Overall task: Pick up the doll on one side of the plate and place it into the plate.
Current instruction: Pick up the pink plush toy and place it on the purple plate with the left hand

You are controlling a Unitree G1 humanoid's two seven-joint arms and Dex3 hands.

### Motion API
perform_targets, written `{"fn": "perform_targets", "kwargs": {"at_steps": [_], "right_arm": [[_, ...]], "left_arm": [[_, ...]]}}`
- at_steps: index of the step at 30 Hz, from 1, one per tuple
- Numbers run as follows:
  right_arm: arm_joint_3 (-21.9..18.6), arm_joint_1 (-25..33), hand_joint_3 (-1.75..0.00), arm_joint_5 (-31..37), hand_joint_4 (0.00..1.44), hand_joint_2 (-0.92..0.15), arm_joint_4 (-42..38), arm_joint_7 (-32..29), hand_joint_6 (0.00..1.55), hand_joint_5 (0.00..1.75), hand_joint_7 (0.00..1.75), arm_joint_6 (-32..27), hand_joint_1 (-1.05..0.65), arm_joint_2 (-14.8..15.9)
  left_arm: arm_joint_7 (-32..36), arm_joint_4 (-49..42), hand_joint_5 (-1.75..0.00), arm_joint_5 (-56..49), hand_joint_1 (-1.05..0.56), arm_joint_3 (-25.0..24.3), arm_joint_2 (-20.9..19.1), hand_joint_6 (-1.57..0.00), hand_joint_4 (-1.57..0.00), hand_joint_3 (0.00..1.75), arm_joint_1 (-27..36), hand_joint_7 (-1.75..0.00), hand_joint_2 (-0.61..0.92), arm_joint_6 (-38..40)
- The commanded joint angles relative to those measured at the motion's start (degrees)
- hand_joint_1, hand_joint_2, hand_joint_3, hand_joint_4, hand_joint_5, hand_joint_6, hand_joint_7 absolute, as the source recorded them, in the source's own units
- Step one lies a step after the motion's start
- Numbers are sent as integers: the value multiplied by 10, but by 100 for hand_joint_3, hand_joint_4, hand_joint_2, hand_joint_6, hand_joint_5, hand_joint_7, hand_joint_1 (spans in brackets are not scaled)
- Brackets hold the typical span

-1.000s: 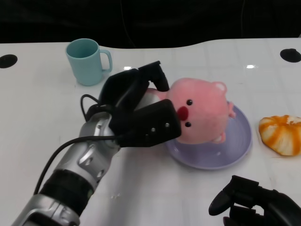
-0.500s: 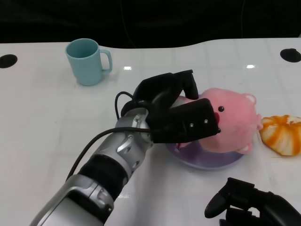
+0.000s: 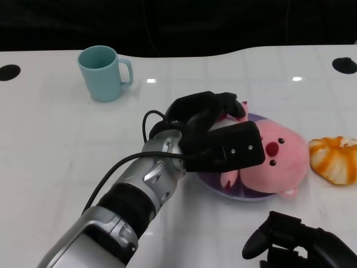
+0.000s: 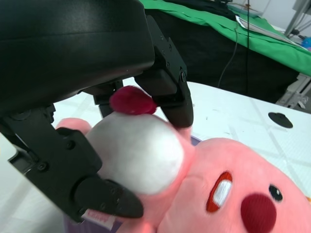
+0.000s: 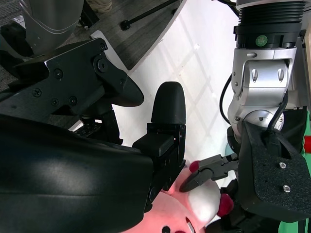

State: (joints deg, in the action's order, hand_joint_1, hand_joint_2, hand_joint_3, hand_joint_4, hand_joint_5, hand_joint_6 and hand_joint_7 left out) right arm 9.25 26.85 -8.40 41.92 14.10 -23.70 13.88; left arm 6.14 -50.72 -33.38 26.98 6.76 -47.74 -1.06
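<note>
1. The left hand [image 3: 215, 139] is loosening its hold on the pink doll [image 3: 276, 156]: in the left wrist view its black fingers [image 4: 167, 82] are opening around the doll's white belly and pink body.
2. The doll is lying on its back over the purple plate [image 3: 212, 181], with its face turning toward the robot. Its head is reaching past the plate rim on the side of the orange thing [image 3: 334, 159], so it is not fully inside the plate.
3. The long axis of the doll is running across the plate, from the hand side toward the orange thing. The hand is covering the body end of the doll, on the plate's side toward the blue mug [image 3: 103, 72].
4. The right hand [image 3: 295, 245] is holding nothing. It is held still above the near edge of the white desk [image 3: 50, 139], apart from the plate. I cannot tell from these views if its fingers are spread or curled.
5. I judge that the placing is almost finished. The coming move is probably to finish loosening the left hand's fingers and leave the doll, and the head hanging over the rim could make the doll roll toward the orange thing.
</note>
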Motion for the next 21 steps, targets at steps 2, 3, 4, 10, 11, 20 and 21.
{"fn": "perform_targets", "kwargs": {"at_steps": [2, 3, 4, 10, 11, 20, 21], "right_arm": [[-5, 2, -106, -3, 63, -67, 7, 2, 47, 175, 142, -3, -5, 6], [-5, 2, -106, -2, 63, -67, 8, 2, 47, 175, 142, -4, -5, 6], [-5, 2, -106, -1, 63, -66, 8, 1, 47, 175, 142, -5, -5, 6], [-8, 2, -106, -3, 63, -67, 7, 3, 47, 175, 141, -4, -6, 7], [-9, 2, -106, -4, 63, -67, 6, 3, 47, 175, 141, -2, -6, 6], [-12, 3, -106, -4, 63, -67, 3, 6, 47, 175, 141, 3, -5, 8], [-13, 3, -105, -5, 63, -67, 2, 7, 47, 175, 141, 4, -6, 8]], "left_arm": [[-24, 36, -42, -18, -58, 15, -24, -22, -2, 31, -8, -2, 92, 14], [-29, 45, -32, -26, -61, 21, -30, -18, -1, 33, -8, -1, 92, 18], [-34, 53, -21, -31, -65, 25, -34, -14, 0, 37, -7, -1, 92, 21], [-76, 114, 0, -47, -79, 37, -63, -6, 0, 45, 6, 0, 92, 45], [-80, 124, 0, -47, -80, 37, -70, -6, 0, 46, 11, 0, 92, 43], [-117, 231, -2, -15, -82, 12, -120, -7, -3, 44, 77, -1, 92, 34], [-119, 244, -3, -3, -82, 3, -124, -8, -4, 43, 89, -1, 92, 28]]}}
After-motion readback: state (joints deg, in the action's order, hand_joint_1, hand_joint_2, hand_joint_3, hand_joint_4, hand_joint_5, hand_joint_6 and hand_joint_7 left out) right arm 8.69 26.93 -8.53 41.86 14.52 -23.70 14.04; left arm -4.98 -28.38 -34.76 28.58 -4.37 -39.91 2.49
